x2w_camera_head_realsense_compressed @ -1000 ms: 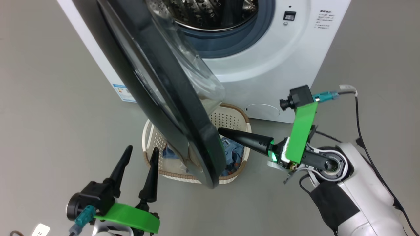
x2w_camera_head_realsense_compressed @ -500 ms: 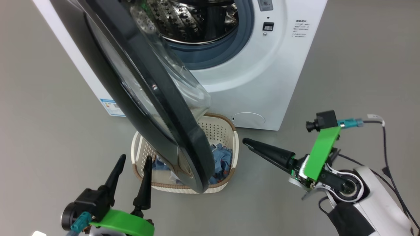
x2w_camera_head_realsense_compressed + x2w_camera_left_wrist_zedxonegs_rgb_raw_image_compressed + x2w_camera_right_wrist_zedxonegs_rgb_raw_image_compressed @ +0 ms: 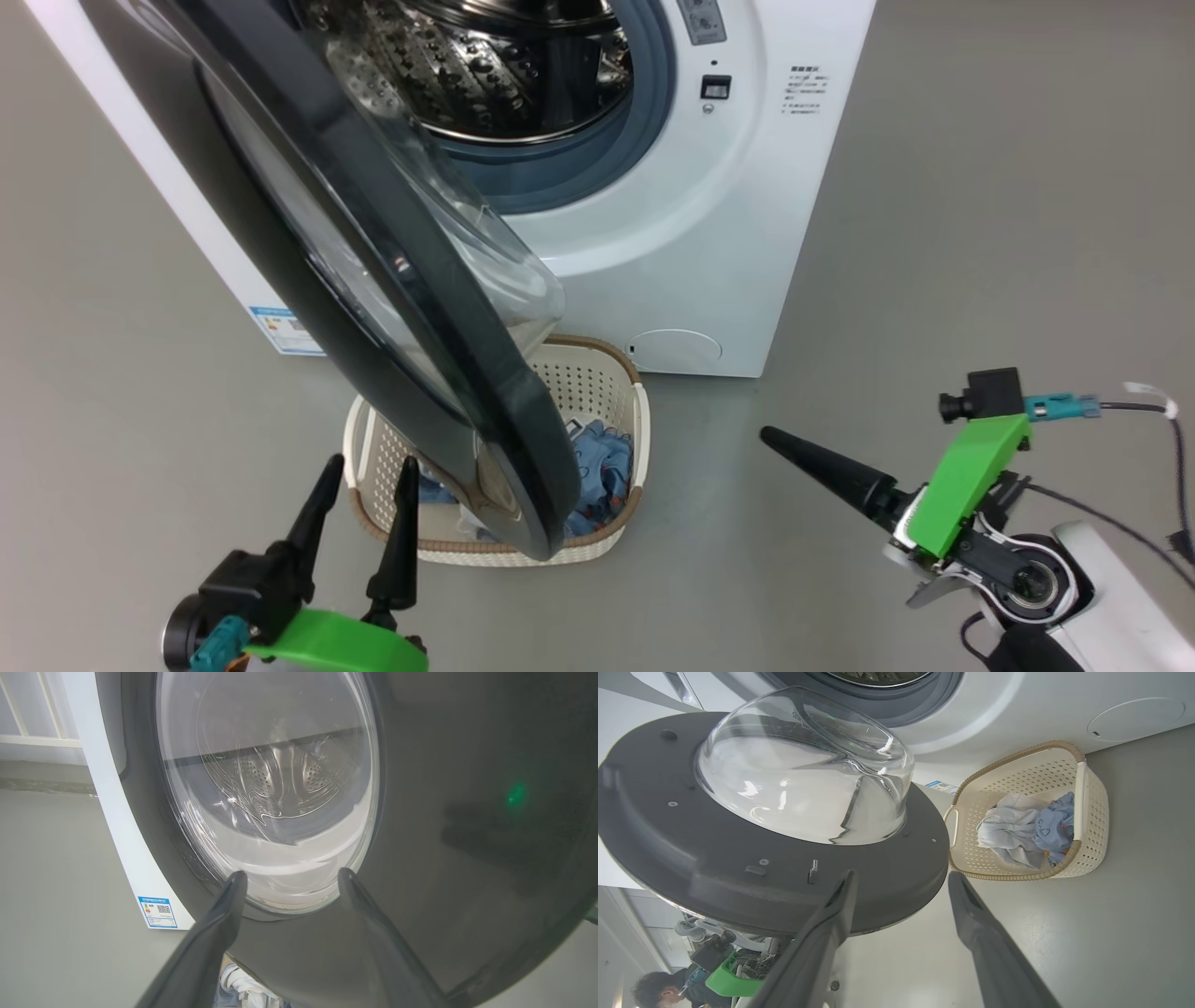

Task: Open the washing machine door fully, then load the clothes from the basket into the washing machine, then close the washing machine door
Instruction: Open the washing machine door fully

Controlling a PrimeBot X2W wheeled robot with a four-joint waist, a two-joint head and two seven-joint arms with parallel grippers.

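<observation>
The white washing machine (image 3: 681, 233) stands at the top with its steel drum (image 3: 467, 65) exposed. Its black-rimmed door (image 3: 373, 271) hangs partly open, swung out over the cream basket (image 3: 583, 378) on the floor. The clothes (image 3: 597, 467) lie in the basket: a pale garment (image 3: 1008, 833) and a blue printed one (image 3: 1057, 821). My left gripper (image 3: 366, 471) is open, just short of the door's outer face (image 3: 444, 835). My right gripper (image 3: 767, 435) is open and empty, right of the basket and apart from the door's inner rim (image 3: 784, 882).
A blue label sticker (image 3: 285, 329) and a round cap (image 3: 674, 347) sit low on the machine. A cable (image 3: 1148, 406) trails from my right wrist. A person (image 3: 658, 989) shows beyond the door. Grey floor lies to the right.
My right gripper has drawn back to the right from the door's edge and opened. The head camera has shifted, showing more of the drum. The left gripper stays open.
</observation>
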